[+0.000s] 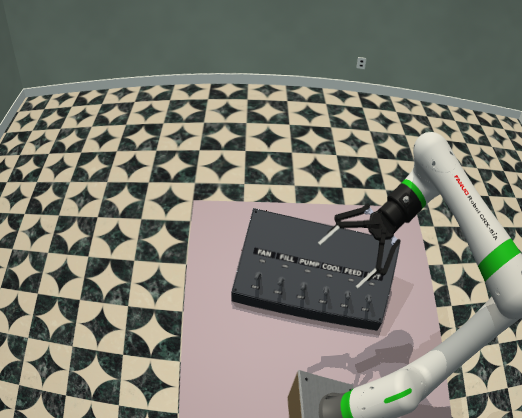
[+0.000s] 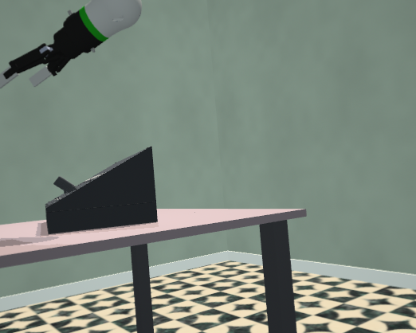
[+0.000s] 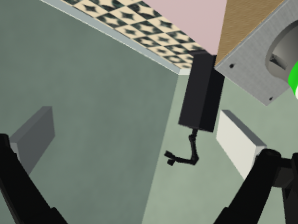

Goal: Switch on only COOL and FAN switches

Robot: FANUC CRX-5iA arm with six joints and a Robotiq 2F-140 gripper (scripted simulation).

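Pink surface [image 1: 223, 350] carrying console [image 1: 283, 235]; gripper [image 1: 339, 261] spread wide, empty, high above; COOL switch [image 1: 325, 296] below, FAN switch [image 1: 256, 282] farther along the row.

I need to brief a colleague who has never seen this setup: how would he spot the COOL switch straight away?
On the pink table stands a dark sloped console with six labelled toggles along its lower front edge. The labels read FAN, FILL, PUMP, COOL, FEED, and a last one hidden by the open gripper. The COOL switch is fourth from the FAN end, between PUMP and FEED.
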